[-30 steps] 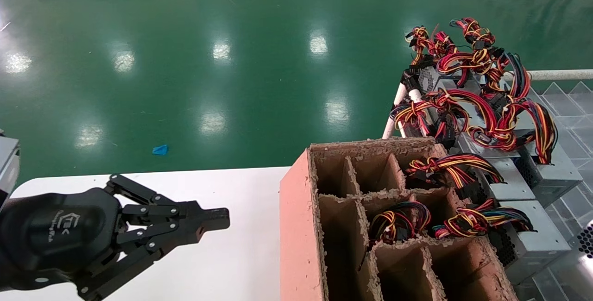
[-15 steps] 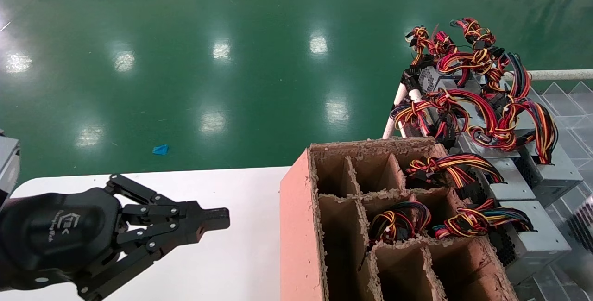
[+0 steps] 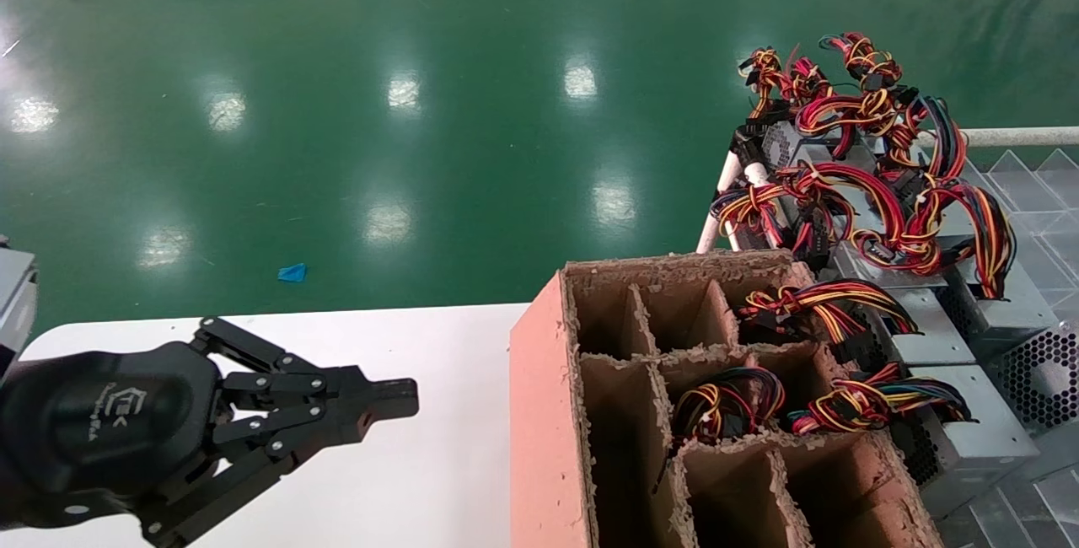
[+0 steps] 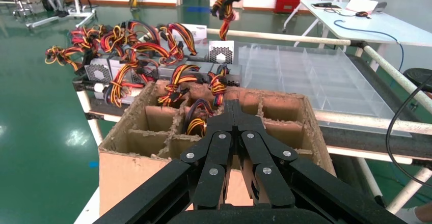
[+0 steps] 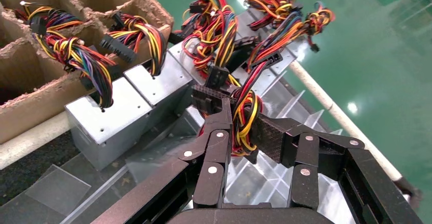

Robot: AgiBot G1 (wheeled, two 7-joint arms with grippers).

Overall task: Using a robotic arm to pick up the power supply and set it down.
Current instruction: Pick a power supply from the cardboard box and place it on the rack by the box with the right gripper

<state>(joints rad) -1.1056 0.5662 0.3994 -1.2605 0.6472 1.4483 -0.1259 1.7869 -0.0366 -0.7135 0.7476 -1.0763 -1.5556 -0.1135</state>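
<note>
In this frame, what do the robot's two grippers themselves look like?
The left gripper has a glossy black rounded body with a white logo, two black linkage fingers studded with silver screws, and a silver-grey boxy wrist. The right gripper shows the same black screwed linkages, with textured finger pads.

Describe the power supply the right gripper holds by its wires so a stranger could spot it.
Find the pink cardboard divider box; grey metal power supplies line its right side. The held power supply shows at the head view's right edge. Unlike its neighbours, its red-yellow wire bundle is pinched in the right gripper, and its honeycomb vent faces the camera.
</note>
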